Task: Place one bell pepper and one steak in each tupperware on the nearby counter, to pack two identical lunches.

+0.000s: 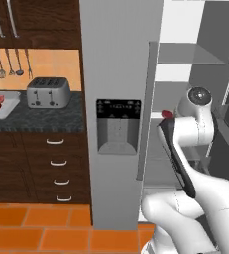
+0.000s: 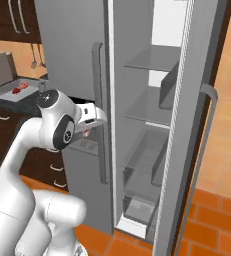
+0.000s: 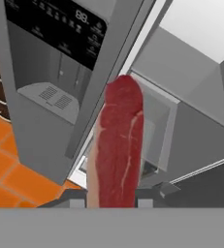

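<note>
— What did the left base view give you?
— My gripper [image 1: 166,115] held a steak [image 1: 167,114] beside the fridge door [image 1: 118,99]; a tupperware [image 1: 2,110] sat on the counter [image 1: 41,119].
— The right base view?
— The steak at the door handle [image 2: 101,110].
— Hand view?
— Jaws clamped on the steak; the panel [image 3: 60,29] showed "88".

A pinkish-red steak [image 3: 117,150] with pale streaks stands on edge between the fingertips — beside the fridge door; a tupperware [image 1: 1,108] on the counter [image 1: 41,118] holds red food.
</note>
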### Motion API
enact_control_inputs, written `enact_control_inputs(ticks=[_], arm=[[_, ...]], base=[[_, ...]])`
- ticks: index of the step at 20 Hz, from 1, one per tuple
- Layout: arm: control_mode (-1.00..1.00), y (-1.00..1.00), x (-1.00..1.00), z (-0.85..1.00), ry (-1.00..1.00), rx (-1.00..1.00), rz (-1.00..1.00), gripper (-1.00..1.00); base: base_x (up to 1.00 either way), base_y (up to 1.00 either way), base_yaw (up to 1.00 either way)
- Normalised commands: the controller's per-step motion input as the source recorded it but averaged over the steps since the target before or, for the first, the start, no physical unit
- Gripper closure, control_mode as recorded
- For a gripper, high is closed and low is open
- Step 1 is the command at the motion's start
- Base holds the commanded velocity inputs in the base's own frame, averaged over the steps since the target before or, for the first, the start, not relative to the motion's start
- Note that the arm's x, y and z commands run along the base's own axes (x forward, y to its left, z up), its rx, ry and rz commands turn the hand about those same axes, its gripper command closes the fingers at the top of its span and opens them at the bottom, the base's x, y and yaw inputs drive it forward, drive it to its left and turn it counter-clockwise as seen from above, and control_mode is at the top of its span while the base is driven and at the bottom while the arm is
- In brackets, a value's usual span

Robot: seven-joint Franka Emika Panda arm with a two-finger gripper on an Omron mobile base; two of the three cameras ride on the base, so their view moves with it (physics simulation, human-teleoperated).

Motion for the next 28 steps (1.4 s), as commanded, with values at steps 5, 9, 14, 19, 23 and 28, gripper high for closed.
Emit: enact_control_inputs(ticks=[5, 9, 14, 19, 23, 28], arm=[[1.0, 0.0, 0.0, 0.0, 0.0, 0.0, 0.0, 1.0], [1.0, 0.0, 0.0, 0.0, 0.0, 0.0, 0.0, 1.0], [1.0, 0.0, 0.0, 0.0, 0.0, 0.0, 0.0, 1.0], [1.0, 0.0, 0.0, 0.0, 0.0, 0.0, 0.0, 1.0], [1.0, 0.0, 0.0, 0.0, 0.0, 0.0, 0.0, 1.0], [1.0, 0.0, 0.0, 0.0, 0.0, 0.0, 0.0, 1.0]], base=[[0.04, 1.0, 0.24], [0.0, 1.0, 0.6], [0.13, 1.0, 0.6], [0.52, 0.99, 0.59], [0.96, 0.72, 0.46], [1.0, 0.27, 0.09]])
